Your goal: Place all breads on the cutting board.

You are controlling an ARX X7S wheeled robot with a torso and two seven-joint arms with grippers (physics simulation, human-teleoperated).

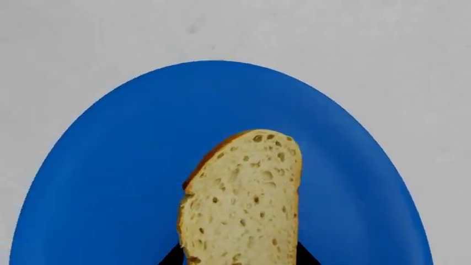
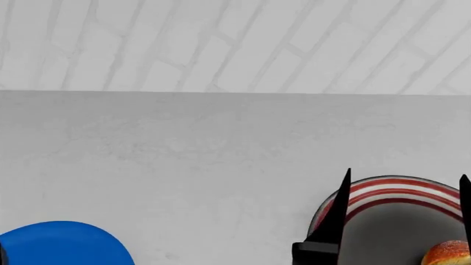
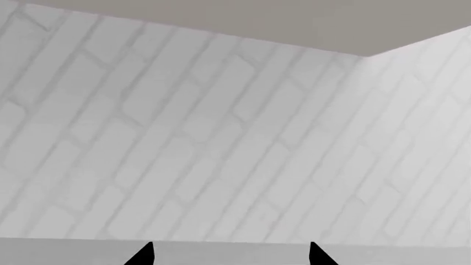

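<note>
our left gripper (image 1: pixel 239 259) pinches the slice (image 1: pixel 243 201) over the blue plate (image 1: pixel 118 182), right gripper (image 2: pixel 401 190) wide above the loaf (image 2: pixel 449 253); we should lift straight, board unseen.

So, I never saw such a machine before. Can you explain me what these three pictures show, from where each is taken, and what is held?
This is a simulated robot with two arms, each ending in a claw.

One picture looks down from its head: a grey table, a blue plate at its left, a striped bowl at its right with an orange-brown loaf inside. The black spikes over the bowl are the right claw.

The left arm's camera shows a pale bread slice in front of that plate; only the dark tips of the left claw show beside it, so a grip is unclear.

The right arm's camera faces the brick wall; its claw is open and empty.
</note>
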